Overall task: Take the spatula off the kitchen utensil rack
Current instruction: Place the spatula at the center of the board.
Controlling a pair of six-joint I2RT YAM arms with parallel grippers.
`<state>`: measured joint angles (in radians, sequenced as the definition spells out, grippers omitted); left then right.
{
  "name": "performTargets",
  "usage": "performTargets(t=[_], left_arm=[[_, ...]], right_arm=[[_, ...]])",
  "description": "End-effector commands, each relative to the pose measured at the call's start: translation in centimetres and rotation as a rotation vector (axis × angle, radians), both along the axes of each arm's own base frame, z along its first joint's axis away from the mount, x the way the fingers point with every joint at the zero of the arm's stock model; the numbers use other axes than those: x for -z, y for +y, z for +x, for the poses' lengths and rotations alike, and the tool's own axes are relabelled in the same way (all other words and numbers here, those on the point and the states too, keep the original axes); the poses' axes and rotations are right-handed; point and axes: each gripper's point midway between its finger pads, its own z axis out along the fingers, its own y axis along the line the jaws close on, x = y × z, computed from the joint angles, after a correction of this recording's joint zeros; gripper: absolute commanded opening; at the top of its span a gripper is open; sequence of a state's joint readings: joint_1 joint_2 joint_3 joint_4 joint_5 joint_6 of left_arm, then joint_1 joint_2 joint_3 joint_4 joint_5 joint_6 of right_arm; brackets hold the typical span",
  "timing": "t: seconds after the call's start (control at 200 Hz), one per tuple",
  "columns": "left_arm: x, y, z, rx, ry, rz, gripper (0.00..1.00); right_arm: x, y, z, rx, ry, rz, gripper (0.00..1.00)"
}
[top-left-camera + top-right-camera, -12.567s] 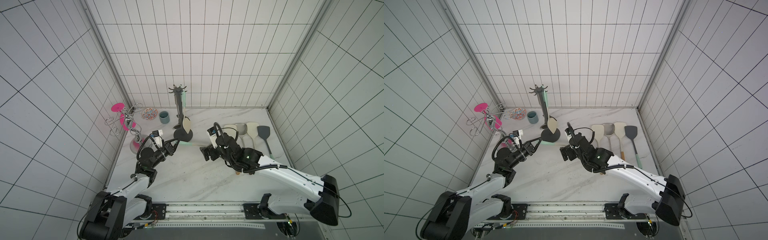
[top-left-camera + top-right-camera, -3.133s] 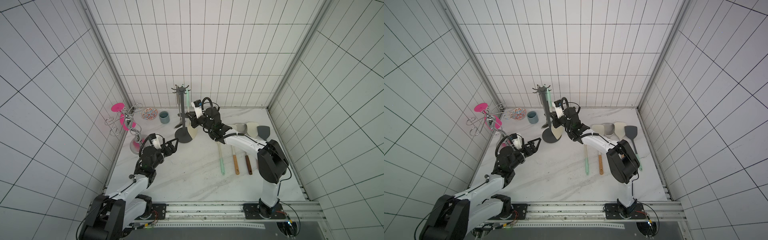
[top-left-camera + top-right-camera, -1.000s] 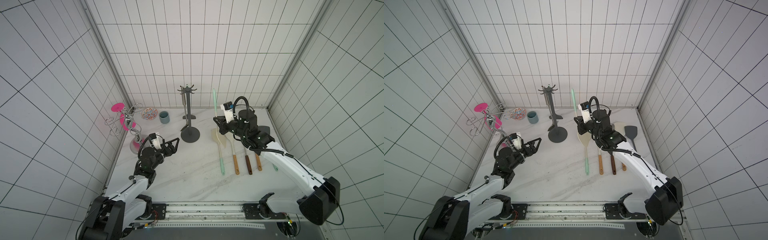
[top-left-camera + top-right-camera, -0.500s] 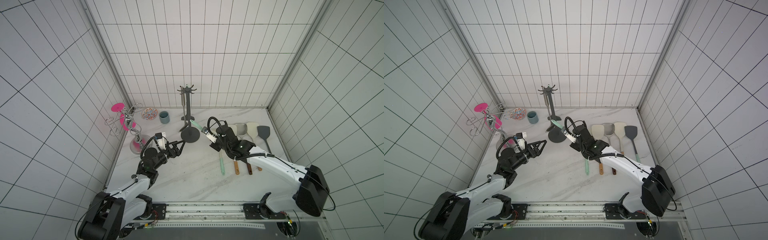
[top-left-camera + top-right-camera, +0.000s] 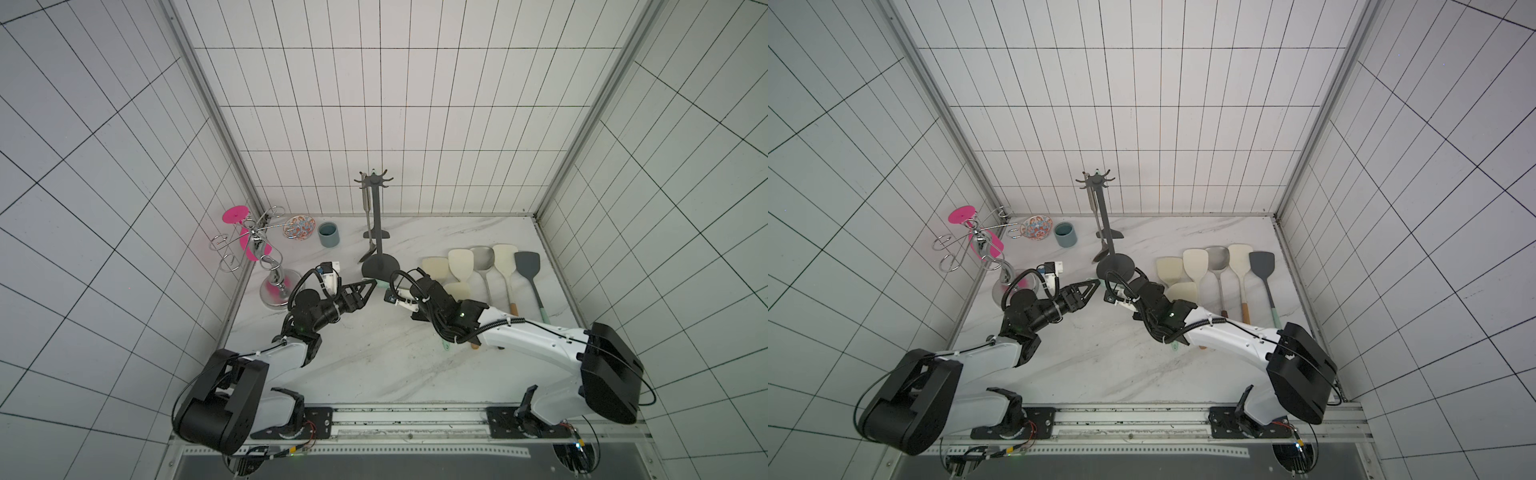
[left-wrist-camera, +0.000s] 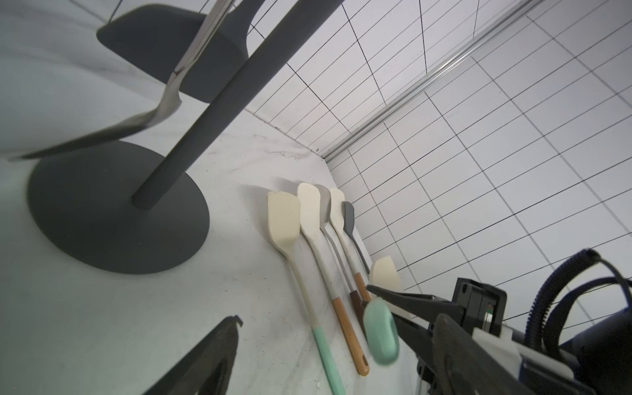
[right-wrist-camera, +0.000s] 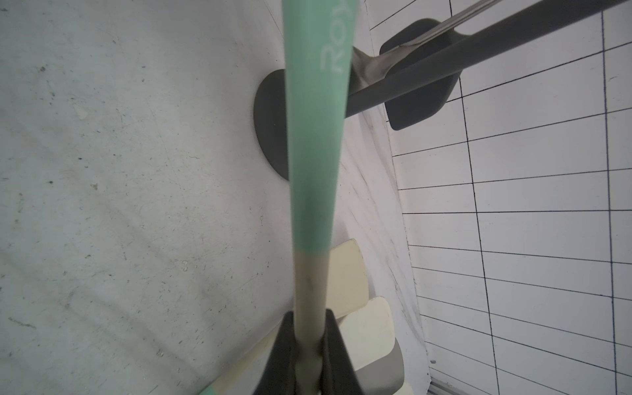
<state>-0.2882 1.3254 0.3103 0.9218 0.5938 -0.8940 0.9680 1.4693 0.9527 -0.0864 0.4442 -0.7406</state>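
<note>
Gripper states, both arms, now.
Left gripper: open, fingers apart around the mint handle end of the spatula.
Right gripper: closed, holding the spatula by its handle.

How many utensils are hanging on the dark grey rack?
2. A shiny metal turner hangs beside the pole of the kitchen utensil rack; a dark grey spatula hangs behind the pole, mostly hidden by it. Nothing else shows hanging there.

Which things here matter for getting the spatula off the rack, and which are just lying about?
Job: spatula with mint handle; right gripper, jaws shut on it; left gripper, jaws open near its handle end; dark grey rack.
Lying about: row of spatulas; chrome stand; pink glass; patterned bowl; blue cup.
</note>
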Motion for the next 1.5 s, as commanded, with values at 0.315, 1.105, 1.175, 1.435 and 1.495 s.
performTargets(t=[0.315, 1.105, 1.175, 1.435, 1.495], left_arm=[[-1.6, -2.2, 0.1, 0.157, -0.027, -0.155, 0.0], [-2.6, -1.1, -0.6, 0.096, -0.083, -0.166, 0.0], [-2.6, -1.0, -0.6, 0.088, -0.087, -0.161, 0.0], [-2.5, -0.7, -0.7, 0.067, -0.1, -0.139, 0.0], [-2.6, -0.7, -0.7, 0.065, -0.105, -0.137, 0.0]], right_arm=[[1.5, -0.3, 0.1, 0.028, -0.091, -0.053, 0.0], [-8.5, -2.7, -3.8, 0.526, 0.451, 1.083, 0.99], [-8.7, -2.9, -3.6, 0.647, 0.542, 1.258, 0.99], [-8.2, -1.1, -3.3, 0.95, 0.841, 1.586, 0.99], [-7.8, -0.7, -3.1, 1.024, 0.883, 1.626, 1.0]])
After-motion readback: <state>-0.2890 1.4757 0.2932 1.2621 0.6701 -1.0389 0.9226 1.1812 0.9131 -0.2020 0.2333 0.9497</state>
